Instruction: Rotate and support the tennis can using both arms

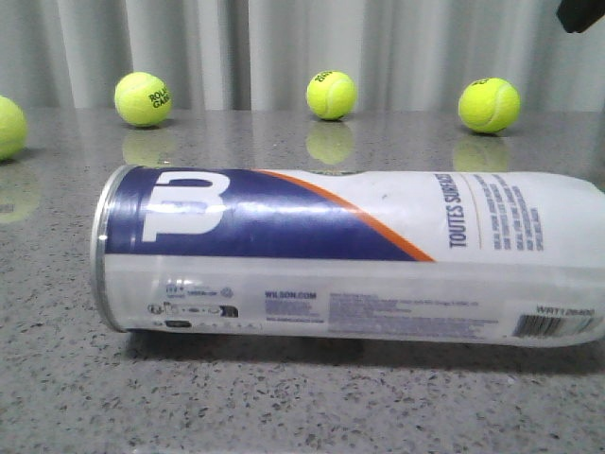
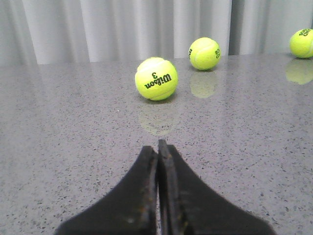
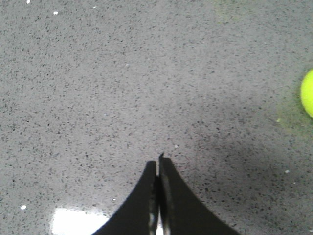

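Observation:
The tennis can (image 1: 350, 253) lies on its side across the grey speckled table (image 1: 284, 407) in the front view, metal rim to the left, white-and-navy Wilson label with an orange stripe facing me. It is in neither wrist view. My left gripper (image 2: 157, 145) is shut and empty, low over the table, facing a tennis ball (image 2: 156, 78). My right gripper (image 3: 157, 159) is shut and empty above bare table. A black arm part (image 1: 581, 14) shows at the top right corner of the front view.
Yellow-green tennis balls sit along the back of the table (image 1: 143, 98), (image 1: 332, 95), (image 1: 489, 104), one at the left edge (image 1: 8, 126). The left wrist view shows three balls (image 2: 204, 53), (image 2: 302, 43). A ball's edge (image 3: 308, 93) shows in the right wrist view. Grey curtain behind.

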